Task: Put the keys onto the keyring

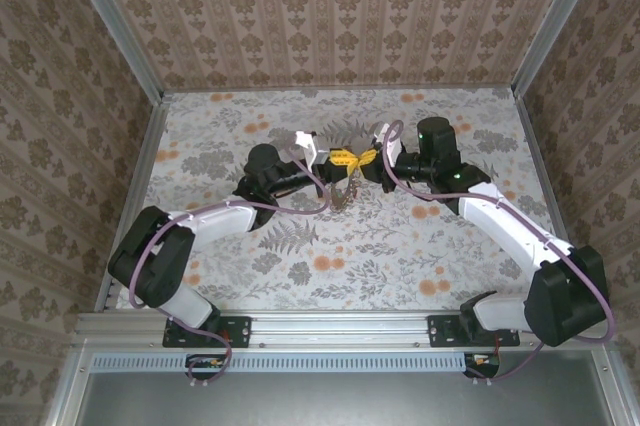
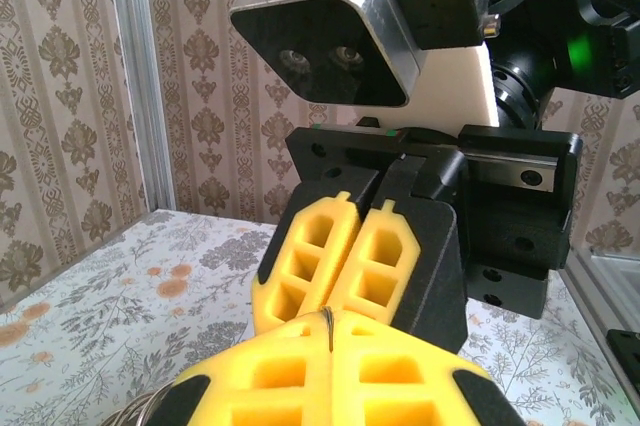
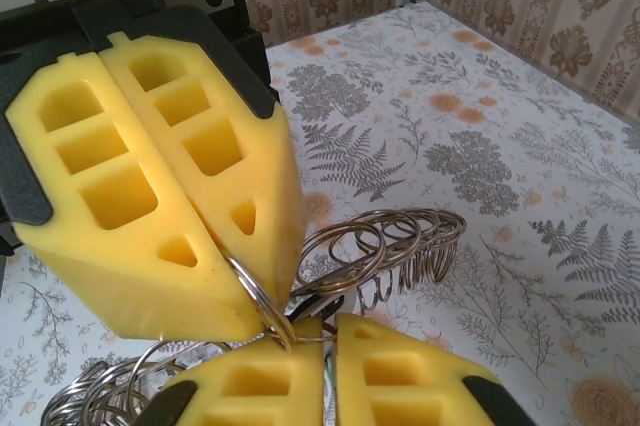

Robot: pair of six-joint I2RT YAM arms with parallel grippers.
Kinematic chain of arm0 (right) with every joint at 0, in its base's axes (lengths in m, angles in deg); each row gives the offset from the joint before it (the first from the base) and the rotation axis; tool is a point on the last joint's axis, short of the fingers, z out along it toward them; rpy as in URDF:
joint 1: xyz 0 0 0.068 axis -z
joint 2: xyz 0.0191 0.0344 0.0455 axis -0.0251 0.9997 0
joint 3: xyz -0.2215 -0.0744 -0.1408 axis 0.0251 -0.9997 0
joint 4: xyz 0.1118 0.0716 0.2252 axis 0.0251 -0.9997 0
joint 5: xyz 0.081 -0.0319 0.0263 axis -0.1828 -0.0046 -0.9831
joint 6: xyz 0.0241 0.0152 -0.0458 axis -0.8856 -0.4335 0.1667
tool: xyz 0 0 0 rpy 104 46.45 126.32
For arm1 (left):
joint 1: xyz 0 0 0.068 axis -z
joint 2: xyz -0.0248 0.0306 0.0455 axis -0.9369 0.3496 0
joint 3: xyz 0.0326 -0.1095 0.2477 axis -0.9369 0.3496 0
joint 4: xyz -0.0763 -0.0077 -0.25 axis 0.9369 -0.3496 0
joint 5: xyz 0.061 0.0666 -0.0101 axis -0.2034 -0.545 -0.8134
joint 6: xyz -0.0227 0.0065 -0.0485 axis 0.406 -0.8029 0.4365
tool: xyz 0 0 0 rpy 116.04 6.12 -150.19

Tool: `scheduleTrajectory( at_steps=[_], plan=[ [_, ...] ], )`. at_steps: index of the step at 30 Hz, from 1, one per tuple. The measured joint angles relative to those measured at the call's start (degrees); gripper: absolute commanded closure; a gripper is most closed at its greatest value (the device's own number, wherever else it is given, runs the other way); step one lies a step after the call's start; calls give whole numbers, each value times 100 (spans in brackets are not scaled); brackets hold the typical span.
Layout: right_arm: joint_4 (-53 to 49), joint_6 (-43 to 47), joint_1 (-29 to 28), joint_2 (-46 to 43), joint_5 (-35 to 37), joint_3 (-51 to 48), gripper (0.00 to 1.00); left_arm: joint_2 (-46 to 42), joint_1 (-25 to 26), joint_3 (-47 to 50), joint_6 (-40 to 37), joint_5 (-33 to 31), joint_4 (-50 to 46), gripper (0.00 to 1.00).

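Observation:
Both grippers meet tip to tip above the middle of the table. My left gripper (image 1: 343, 158) (image 2: 328, 334) is shut on the keyring (image 3: 400, 241), pinching a steel loop at its edge (image 3: 250, 291). The rest of the keyring, a bunch of small wire loops (image 1: 344, 192), hangs below the fingers. My right gripper (image 1: 368, 161) (image 3: 330, 351) faces it with its yellow pads almost together. A thin wire ring crosses their tips. A green sliver of a key (image 3: 325, 374) shows in the narrow slot between the pads. A dark key part (image 3: 335, 256) hangs just beyond the tips.
The floral table (image 1: 330, 256) is walled in by patterned panels with metal rails at left (image 1: 150, 166) and right (image 1: 535, 146). A small white piece (image 1: 303, 141) sits beside the left wrist. The arms' bases stand at the near edge.

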Motion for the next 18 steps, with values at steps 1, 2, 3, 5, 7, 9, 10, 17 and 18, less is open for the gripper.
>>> scheduleTrajectory(
  at_steps=[1, 2, 3, 5, 7, 9, 10, 17, 18],
  plan=[
    [-11, -4, 0, 20, -7, 0, 83, 7, 0, 13, 7, -9, 15, 100],
    [-22, -7, 0, 44, -11, 0, 83, 11, 0, 37, 17, -11, 17, 100],
    [-42, -7, 0, 61, -9, 0, 85, 11, 0, 63, 20, -15, 26, 100],
    [-83, -22, 7, 76, -52, 2, 88, 13, 0, 85, 20, -28, 31, 100],
    [-109, -42, 50, 92, -151, 15, 95, 13, 2, 85, 20, -24, 39, 100],
    [-181, -94, 116, 131, -319, 72, 99, 13, 2, 87, 31, -20, 72, 100],
    [-197, -138, 146, 162, -420, 107, 100, 13, 2, 87, 48, -20, 98, 100],
    [-31, -654, 367, 503, -1355, 267, 98, 24, -2, 87, 201, -11, 337, 100],
    [-4, -776, 389, 588, -1504, 310, 98, 28, -7, 87, 227, -17, 374, 100]
  ],
)
